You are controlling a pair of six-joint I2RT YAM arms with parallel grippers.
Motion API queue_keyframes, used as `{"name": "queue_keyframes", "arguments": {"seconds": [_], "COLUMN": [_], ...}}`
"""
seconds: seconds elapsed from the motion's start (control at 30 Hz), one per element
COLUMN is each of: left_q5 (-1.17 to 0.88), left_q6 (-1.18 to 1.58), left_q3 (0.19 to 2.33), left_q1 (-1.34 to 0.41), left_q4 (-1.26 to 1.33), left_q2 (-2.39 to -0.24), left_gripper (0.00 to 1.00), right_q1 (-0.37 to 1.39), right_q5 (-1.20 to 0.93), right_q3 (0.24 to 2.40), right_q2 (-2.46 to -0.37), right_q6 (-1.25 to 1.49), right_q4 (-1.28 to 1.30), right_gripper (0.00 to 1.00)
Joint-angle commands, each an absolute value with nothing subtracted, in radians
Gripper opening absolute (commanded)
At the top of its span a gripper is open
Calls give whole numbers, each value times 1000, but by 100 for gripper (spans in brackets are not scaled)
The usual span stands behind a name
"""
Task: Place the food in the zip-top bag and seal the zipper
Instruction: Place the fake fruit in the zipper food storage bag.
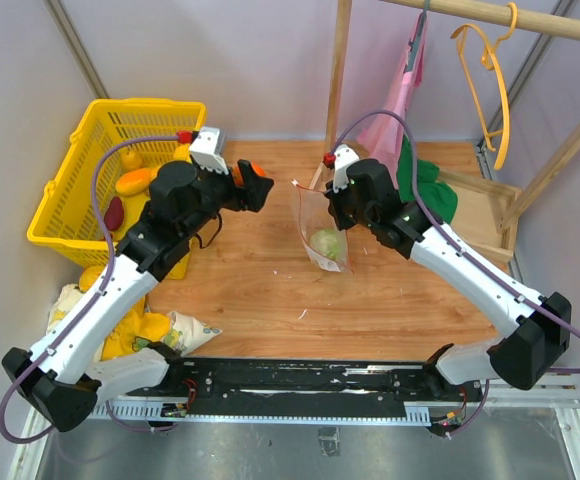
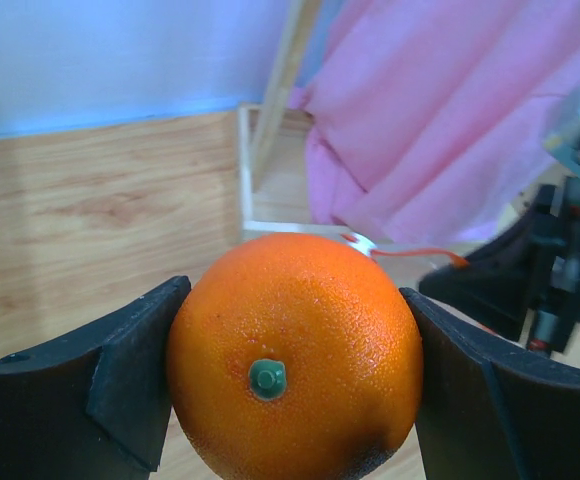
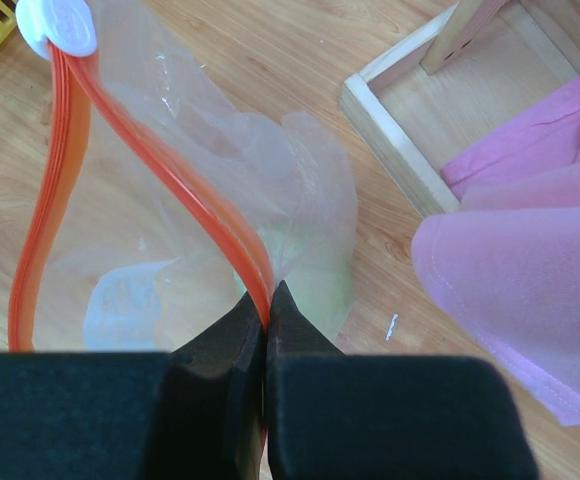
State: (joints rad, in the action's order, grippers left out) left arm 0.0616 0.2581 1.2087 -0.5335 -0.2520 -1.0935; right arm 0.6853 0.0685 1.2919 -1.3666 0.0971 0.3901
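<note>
Above table point(image 1: 260, 295) — orange point(image 2: 295, 355) clamped, zipper point(image 3: 65, 130) pinched

Top external looks down from above-behind, arm bases point(image 1: 55, 385) at 6 o'clock, whole table point(image 1: 260, 300) in frame. Left wrist sits close, near level, facing pink cloth point(image 2: 450, 110) at 1 o'clock; right wrist close, steeply down. All share table and cloth; top and right wrist share zip-top bag point(image 1: 315, 210).

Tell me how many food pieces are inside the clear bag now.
1: a pale green piece sits low in the zip-top bag, which the right pincer grips by the zipper. Crinkled plastic may hide others.
</note>
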Motion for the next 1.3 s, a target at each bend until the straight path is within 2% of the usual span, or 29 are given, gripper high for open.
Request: {"name": "queue_keyframes", "arguments": {"seconds": [0.0,0.57,0.93,1.27], "left_q5": [41,47,79,187], "left_q6": [229,64,-29,-28], "left_q3": [1141,899,839,795], "left_q1": [-627,-934,-988,-988], "left_q4": [-88,333,482,463], "left_q2": [-1045,-1081,-1164,-1221], "left_gripper": [40,40,41,42], "right_q1": [697,710,711,711], "right_q5": [79,44,16,-10], "right_q3": [1324,1385,1379,1375], "right_q2": [-1349,-1390,-1389,-1377], "right_q6": [108,112,112,112], "right_q4": [412,484,477,471], "right_gripper": [1,1,1,1]}}
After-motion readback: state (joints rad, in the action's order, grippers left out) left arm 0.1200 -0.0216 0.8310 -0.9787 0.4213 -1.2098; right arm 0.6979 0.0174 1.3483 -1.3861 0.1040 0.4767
